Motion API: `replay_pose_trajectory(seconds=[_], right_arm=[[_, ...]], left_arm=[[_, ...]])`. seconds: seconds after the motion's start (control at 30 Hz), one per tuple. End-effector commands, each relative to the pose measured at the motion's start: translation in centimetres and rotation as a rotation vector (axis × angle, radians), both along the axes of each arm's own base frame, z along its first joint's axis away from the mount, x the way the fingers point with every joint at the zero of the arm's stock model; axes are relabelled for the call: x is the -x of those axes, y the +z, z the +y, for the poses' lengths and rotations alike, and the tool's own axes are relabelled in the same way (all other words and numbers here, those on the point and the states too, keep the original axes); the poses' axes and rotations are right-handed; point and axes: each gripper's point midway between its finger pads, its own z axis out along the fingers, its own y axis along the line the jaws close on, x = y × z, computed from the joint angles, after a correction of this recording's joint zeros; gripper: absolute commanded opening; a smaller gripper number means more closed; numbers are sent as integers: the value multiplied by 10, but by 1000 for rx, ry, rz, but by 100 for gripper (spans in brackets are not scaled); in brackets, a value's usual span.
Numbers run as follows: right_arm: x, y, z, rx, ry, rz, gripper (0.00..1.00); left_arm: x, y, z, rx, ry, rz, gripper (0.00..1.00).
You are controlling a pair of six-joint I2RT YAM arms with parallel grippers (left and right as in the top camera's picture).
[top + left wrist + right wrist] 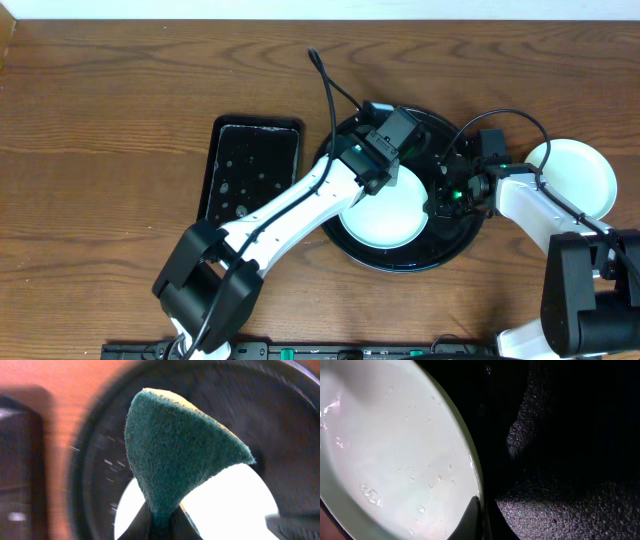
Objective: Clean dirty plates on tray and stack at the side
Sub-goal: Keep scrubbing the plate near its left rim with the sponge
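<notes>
While the round black tray (462,238) sits right of the middle of the wooden surface (100,120), we find one pale plate (385,218) lying flat inside it, toward the robot's side of the tray. Our left hand (160,521) is clamped on a sponge (175,455). Its two fingers pinch the lower corner, so the green scouring face fans up toward the wrist camera, and a strip of yellow foam shows along the back edge. From the left wrist we see the sponge above the tray, with the bright plate showing below and behind it. We cannot tell whether the sponge touches anything (that view is blurred around the tray's rim). Overhead, the left arm (290,210) reaches across from the robot's left and covers the plate's upper left part. Our right hand (474,519) is closed on the plate's rim at its right side, and in the right wrist view a dark fingertip lies over the edge. The plate's inner face looks wet there, with scattered drops and small bubbles, and the tray floor beside it glistens with fine beads of water. A second plate (575,175), also pale, rests on the surface outside the tray, near its right side. A smaller rectangular black tray (252,170), flecked with drops, lies on the surface to the left of the round one
</notes>
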Motion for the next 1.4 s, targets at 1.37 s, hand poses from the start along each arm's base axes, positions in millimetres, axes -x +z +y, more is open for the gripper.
replay_pose_trajectory(seconds=[1.37], right_arm=[[4,-12,-19,93,-16,21,1]], left_arm=[[61,-72,13,158,-192,455,8]])
